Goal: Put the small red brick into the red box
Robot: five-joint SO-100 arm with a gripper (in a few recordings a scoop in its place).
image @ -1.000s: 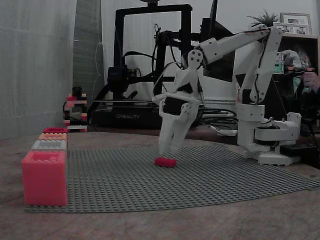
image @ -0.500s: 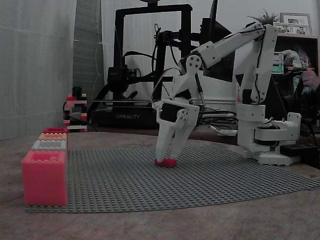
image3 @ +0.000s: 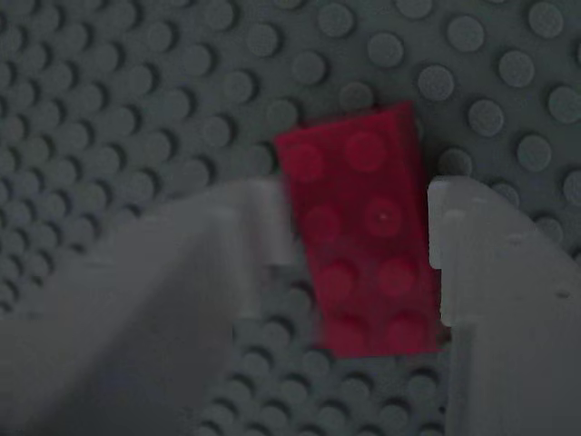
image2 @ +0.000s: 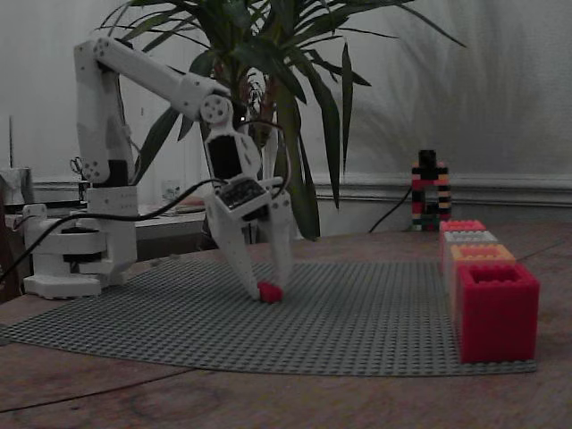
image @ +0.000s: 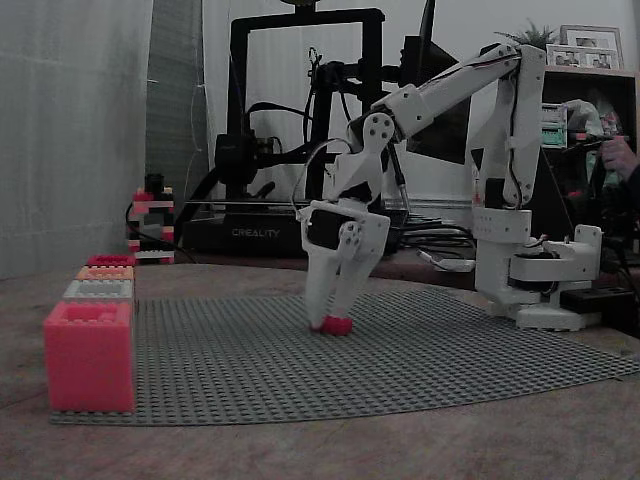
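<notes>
Wrist view puts the small red brick [image3: 363, 232] between my two fingers [image3: 490, 272], lying flat on the grey studded baseplate [image3: 136, 91]; both fingertips sit against its long sides, so my hand [image3: 359, 241] is closed around it, still down on the plate. In both fixed views my hand [image: 327, 318] points down at the brick [image: 334, 325] mid-plate. In a fixed view the red box [image2: 497, 310] stands well apart at about 3 o'clock from the brick [image2: 269, 292], on the plate's edge, first in a row of boxes.
</notes>
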